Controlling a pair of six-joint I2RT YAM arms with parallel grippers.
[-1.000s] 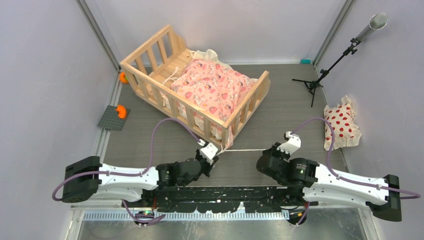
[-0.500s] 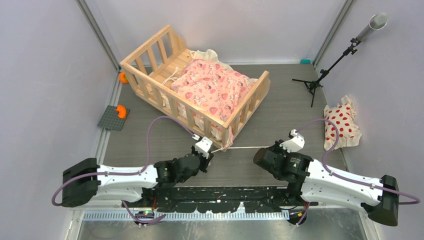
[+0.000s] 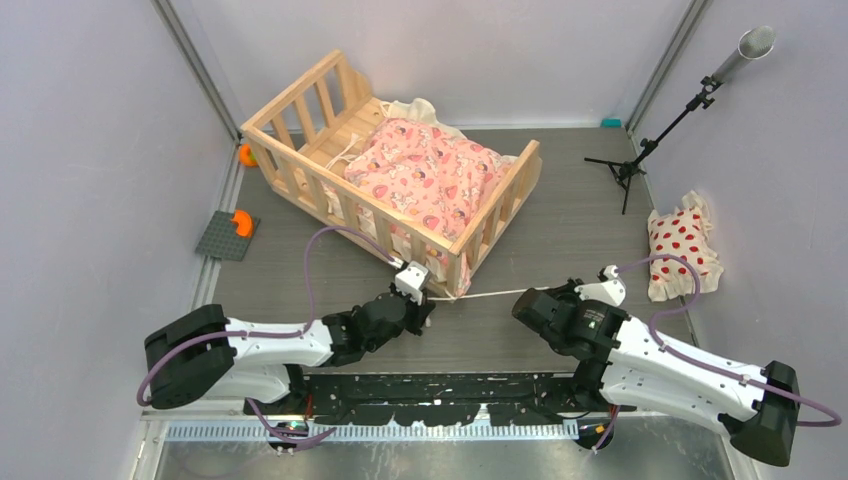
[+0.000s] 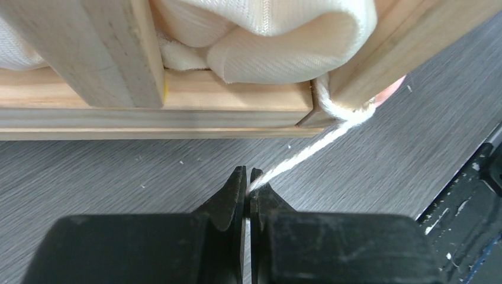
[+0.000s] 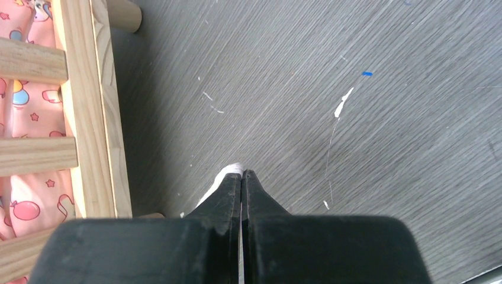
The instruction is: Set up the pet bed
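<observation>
left gripper [image 4: 247, 176] clamped on the cream tie [image 4: 302, 152] looped round a corner post of the pet bed [image 3: 290, 92], back left on the table [image 3: 580, 210]; right gripper [image 5: 243, 176] pinched shut, seemingly on the tie's largely hidden other end.

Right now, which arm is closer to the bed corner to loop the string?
Probably left: the left end effector pinches the string right beside the pet bed's corner post. The right end effector holds its string end farther out.

No word, number or brand can be read in any view. The pink cushion [image 3: 425, 180] in the pet bed [image 3: 493, 195] shows only cartoon figures; any lettering among them is perhaps too small to tell.
</observation>
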